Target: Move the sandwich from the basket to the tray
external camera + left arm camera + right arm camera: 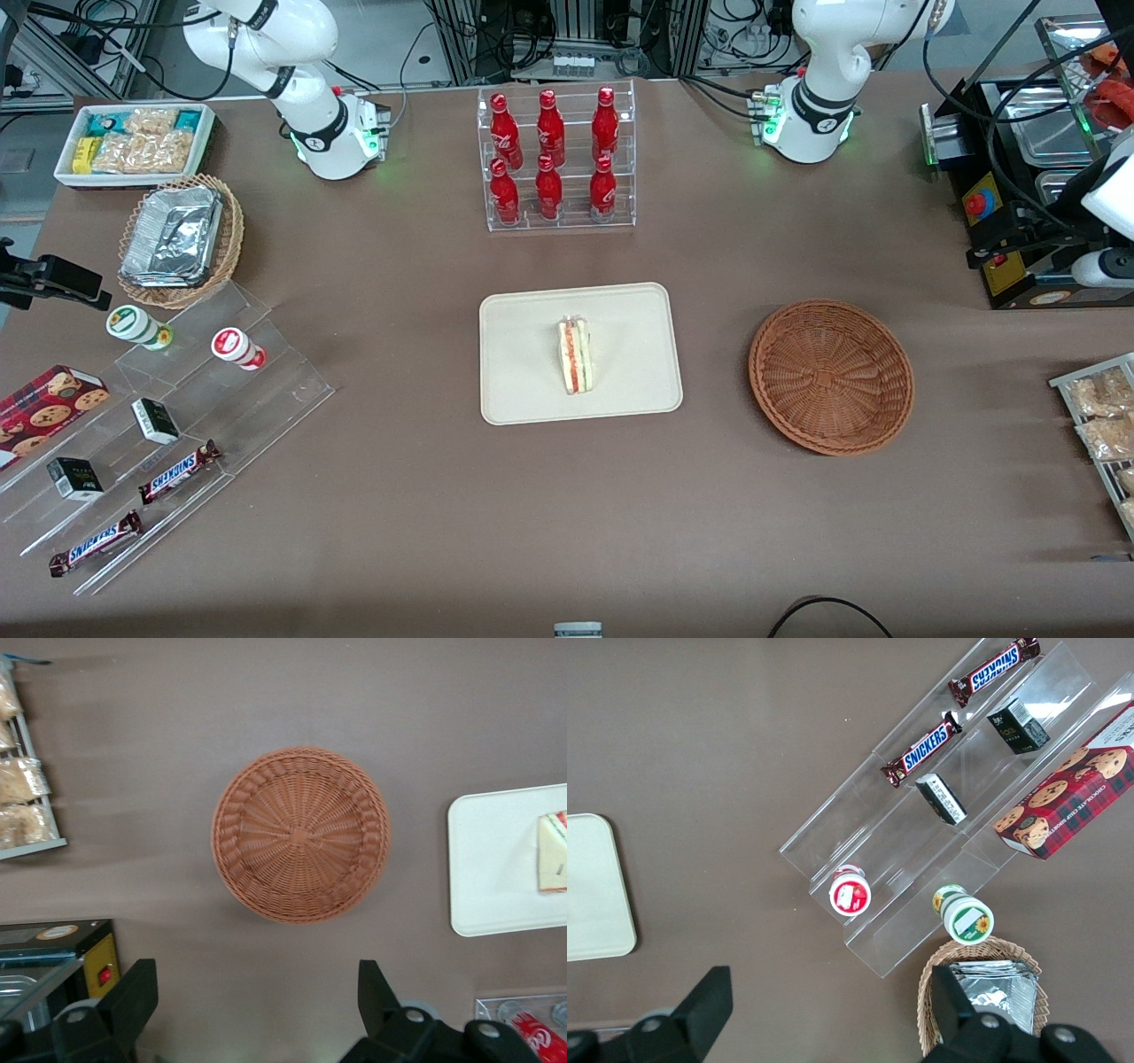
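The pale triangular bread sandwich (pixel 577 355) lies on the cream rectangular plastic tray (pixel 523 390) mid-worktop; the reddish-brown round wicker basket (pixel 300 834) is empty. The end effector (pixel 252 1005) hovers above, spread wide, holding nothing. Placement looks finished; only retreat remains.

A brown cloth-covered table (pixel 425 496) is filling nearly the whole scene under even indoor lighting. Farther from the front camera, metal frame racks (pixel 567 35) and tangled black cables (pixel 735 27) are standing on a grey floor (pixel 27 177).
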{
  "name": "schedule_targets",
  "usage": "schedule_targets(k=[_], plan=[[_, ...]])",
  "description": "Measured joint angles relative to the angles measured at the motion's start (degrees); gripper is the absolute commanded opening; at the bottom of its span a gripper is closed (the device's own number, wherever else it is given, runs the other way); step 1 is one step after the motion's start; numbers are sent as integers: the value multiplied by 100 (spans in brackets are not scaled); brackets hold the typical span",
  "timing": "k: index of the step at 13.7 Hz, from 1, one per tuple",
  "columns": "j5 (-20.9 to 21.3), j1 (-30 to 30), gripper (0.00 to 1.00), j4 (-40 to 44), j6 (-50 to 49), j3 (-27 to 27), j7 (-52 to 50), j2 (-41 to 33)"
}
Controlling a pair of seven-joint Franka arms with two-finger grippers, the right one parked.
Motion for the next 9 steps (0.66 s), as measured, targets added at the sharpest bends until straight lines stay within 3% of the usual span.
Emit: schedule_targets(k=[9], plan=[[27, 52, 100, 186, -11, 43, -3, 4]])
